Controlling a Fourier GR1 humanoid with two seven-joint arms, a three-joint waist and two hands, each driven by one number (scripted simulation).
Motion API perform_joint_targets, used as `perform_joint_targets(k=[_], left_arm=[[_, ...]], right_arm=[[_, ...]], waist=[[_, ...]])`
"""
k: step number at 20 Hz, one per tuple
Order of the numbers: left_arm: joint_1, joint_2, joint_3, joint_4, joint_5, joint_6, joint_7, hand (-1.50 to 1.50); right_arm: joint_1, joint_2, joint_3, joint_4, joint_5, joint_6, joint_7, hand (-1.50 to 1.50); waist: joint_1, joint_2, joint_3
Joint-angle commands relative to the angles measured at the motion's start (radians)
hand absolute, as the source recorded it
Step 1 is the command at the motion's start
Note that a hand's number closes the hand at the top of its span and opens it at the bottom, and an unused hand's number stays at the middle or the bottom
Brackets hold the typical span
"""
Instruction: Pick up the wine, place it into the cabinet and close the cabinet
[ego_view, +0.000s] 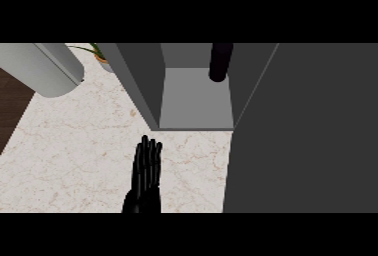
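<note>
My robot hand (146, 172) is glossy black against the counter (74, 150), which is pale cream marble threaded with thin tan veins. The cabinet (196, 100) has a light grey floor inside and darker grey walls, its open door (303, 130) is a flat charcoal grey, and the wine (220, 62) standing within is plain black. At the upper left, a light grey cylinder (48, 67) lies over a dark brown wood-grain surface (13, 102), beside green leaves in an orange pot (101, 58).
</note>
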Motion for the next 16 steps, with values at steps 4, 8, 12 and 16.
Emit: perform_joint_targets(k=[4,8,12,16], left_arm=[[0.13,0.151,-0.005,-0.144,-0.003,-0.099,-0.022,-1.5],[0.215,0.204,-0.041,-0.195,-0.025,-0.146,-0.084,-1.5],[0.274,0.315,0.028,-0.3,0.011,-0.187,-0.047,-1.5],[0.292,0.371,0.115,-0.365,0.064,-0.204,-0.022,-1.5]], right_arm=[[0.093,-0.014,0.017,-0.069,-0.161,0.088,0.012,1.5],[0.114,-0.024,0.028,-0.121,-0.15,0.114,0.025,1.5],[0.089,-0.01,0.076,-0.087,-0.15,0.114,0.052,1.5],[0.183,0.031,0.162,-0.112,-0.222,0.113,0.097,1.5]], waist=[[-0.001,0.001,0.0],[-0.002,0.0,-0.001],[0.002,0.001,-0.001],[0.0,-0.001,0.0]])
